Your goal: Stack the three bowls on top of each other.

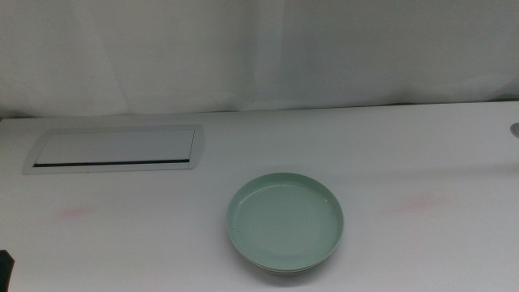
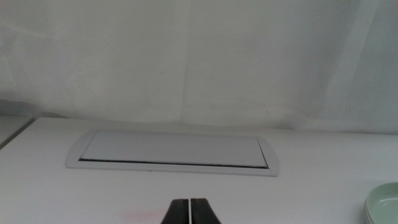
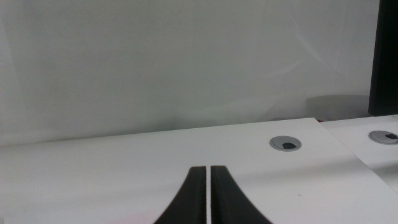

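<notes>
The pale mint green bowl point(image 1: 285, 221) sits at the table's front centre, on top of a stack. A thin pale rim point(image 1: 284, 272) of a bowl beneath it shows along its near edge; the grey and cream-white bowls are otherwise hidden under it. The green bowl's edge also shows in the left wrist view point(image 2: 384, 202). My left gripper point(image 2: 189, 213) is shut and empty, well above the table at the front left, well apart from the stack. My right gripper point(image 3: 207, 199) is shut and empty, off to the right and facing away from the bowls.
A flat white rectangular panel with a dark slot point(image 1: 113, 148) lies in the table at the back left, also in the left wrist view point(image 2: 174, 152). Round grey cable grommets point(image 3: 285, 144) sit in the table at the right. A white curtain hangs behind.
</notes>
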`<state>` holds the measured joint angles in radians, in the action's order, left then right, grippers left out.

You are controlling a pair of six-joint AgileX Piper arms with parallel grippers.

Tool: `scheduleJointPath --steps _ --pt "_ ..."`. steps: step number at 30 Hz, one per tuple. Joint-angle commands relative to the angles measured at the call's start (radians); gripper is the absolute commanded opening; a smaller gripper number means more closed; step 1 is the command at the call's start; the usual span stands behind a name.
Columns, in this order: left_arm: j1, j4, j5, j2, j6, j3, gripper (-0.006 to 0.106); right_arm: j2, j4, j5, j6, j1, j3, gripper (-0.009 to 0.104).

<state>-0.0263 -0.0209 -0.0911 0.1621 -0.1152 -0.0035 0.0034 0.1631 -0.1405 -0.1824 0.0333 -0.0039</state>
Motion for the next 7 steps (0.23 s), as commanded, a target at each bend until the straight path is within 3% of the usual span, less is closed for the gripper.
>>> scheduleJointPath --steps 1,7 --pt "-0.003 0.003 0.03 -0.004 -0.005 0.039 -0.003 -0.034 -0.001 0.006 0.006 -0.004 0.041 -0.003" --pt "-0.003 0.003 0.036 -0.004 -0.005 0.039 -0.003 -0.034 -0.001 0.006 0.006 -0.004 0.041 -0.003"
